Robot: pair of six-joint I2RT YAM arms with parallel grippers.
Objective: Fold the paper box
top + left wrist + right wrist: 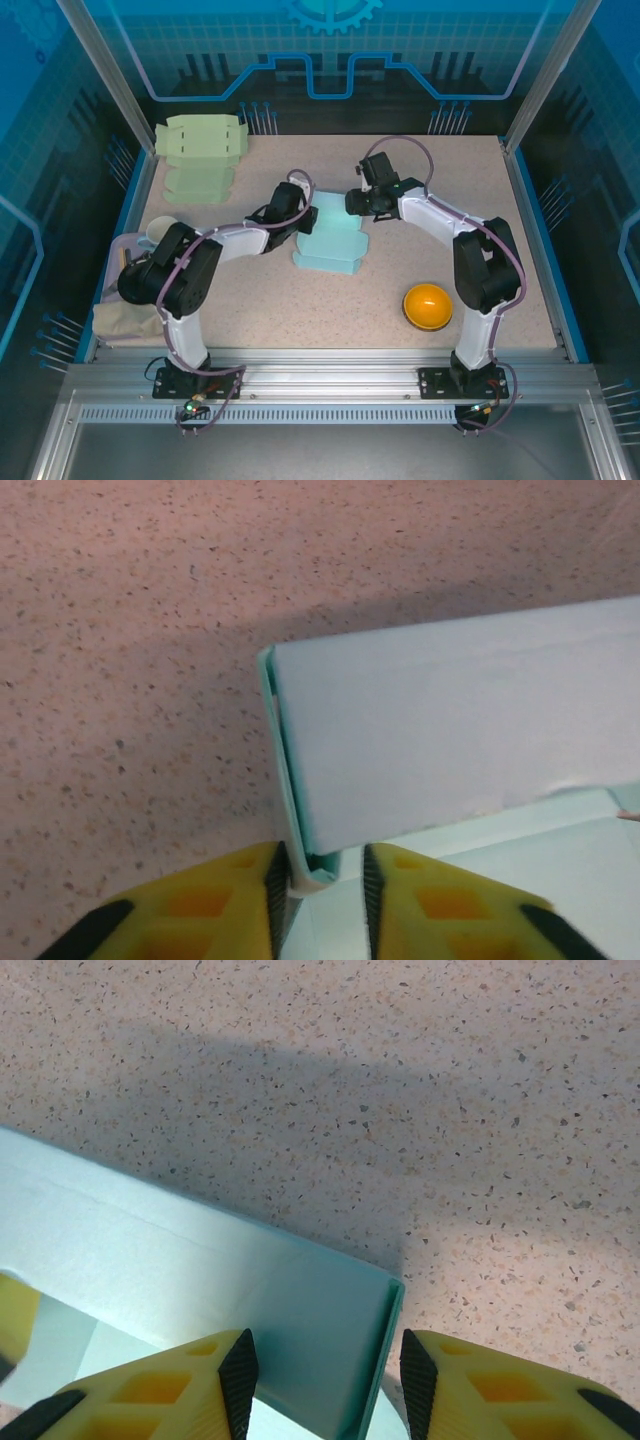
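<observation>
A light blue paper box (330, 238), partly folded, lies in the middle of the table with both grippers at its far end. My left gripper (298, 218) is at the box's far left corner. In the left wrist view the box's (450, 730) doubled wall edge stands between the yellow fingers of that gripper (325, 868); the left pad (277, 880) touches it and the right pad stands a little apart. My right gripper (353, 204) is at the far right corner. Its jaws (325, 1358) stand partly open astride the upright corner wall of the box (200, 1270), touching nothing.
A flat pale green paper blank lies at the back left. An orange bowl (427, 305) sits at the front right. A beige cloth (125, 320) and a pale round object (160, 230) lie along the left edge.
</observation>
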